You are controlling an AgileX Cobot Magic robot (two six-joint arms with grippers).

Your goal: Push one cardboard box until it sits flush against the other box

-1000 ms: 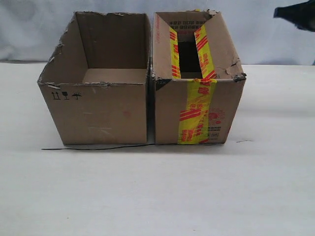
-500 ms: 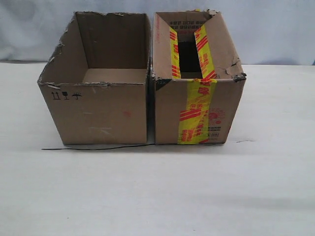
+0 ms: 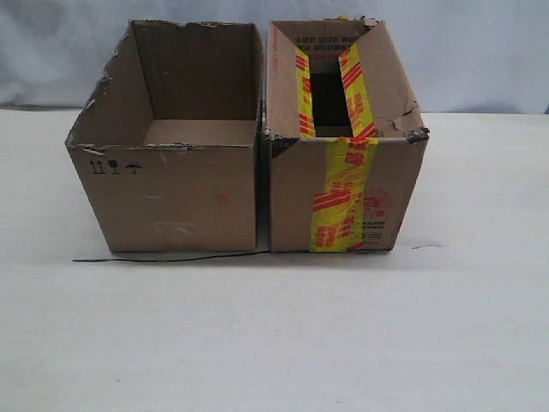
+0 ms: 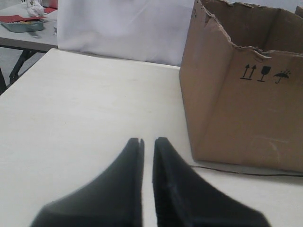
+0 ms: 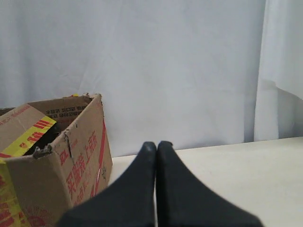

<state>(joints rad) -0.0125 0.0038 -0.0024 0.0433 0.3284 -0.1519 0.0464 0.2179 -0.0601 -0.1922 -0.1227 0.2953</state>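
The cardboard box (image 3: 343,184), taped yellow with red print, stands on the right of the white table. The other box (image 3: 171,193), plain brown with small black symbols, stands on its left. Only a thin dark seam shows between their side walls. Neither gripper appears in the exterior view. In the left wrist view my left gripper (image 4: 147,140) hovers over bare table off the outer side of the plain box (image 4: 246,113), fingers nearly together with a thin slit and nothing held. My right gripper (image 5: 157,144) is shut and empty beside the taped box (image 5: 71,165).
A thin black cable (image 3: 163,257) lies on the table along the front of the boxes. A pale curtain (image 3: 480,51) hangs behind the table. Another table with a tray (image 4: 21,24) stands beyond the far edge in the left wrist view.
A dark arm tip seen at the upper right corner of the exterior view one second ago has gone out of view. Both boxes stay where they were.
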